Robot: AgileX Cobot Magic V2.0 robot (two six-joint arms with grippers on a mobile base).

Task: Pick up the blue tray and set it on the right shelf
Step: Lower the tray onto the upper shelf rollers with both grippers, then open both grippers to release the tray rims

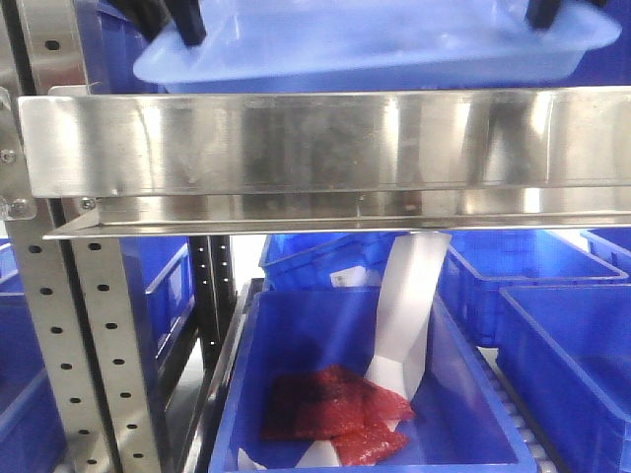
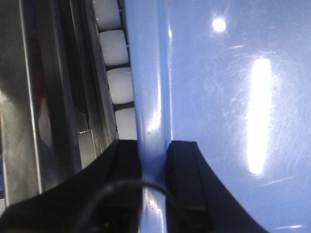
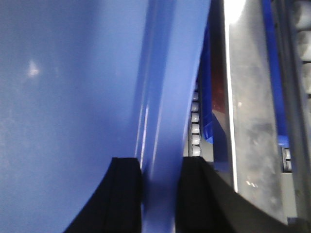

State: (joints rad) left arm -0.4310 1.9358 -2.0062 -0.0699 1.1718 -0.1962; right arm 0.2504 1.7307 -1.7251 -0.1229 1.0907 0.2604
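Observation:
The light-blue tray point(image 1: 375, 49) sits at the top of the front view, just above and behind the steel shelf's broad reflective front lip point(image 1: 325, 143). My left gripper point(image 1: 187, 25) is shut on the tray's left rim point(image 2: 153, 97), one finger on each side. My right gripper point(image 1: 542, 12) is shut on the tray's right rim point(image 3: 165, 121) the same way. The tray's glossy floor fills much of both wrist views. Whether the tray rests on the shelf cannot be told.
Grey perforated uprights point(image 1: 94, 335) stand at the left. Below the shelf are several deep blue bins; the middle bin point(image 1: 296, 434) holds red packets point(image 1: 335, 409) and a white paper strip point(image 1: 409, 305). White rollers point(image 2: 116, 63) and steel rails run beside the tray.

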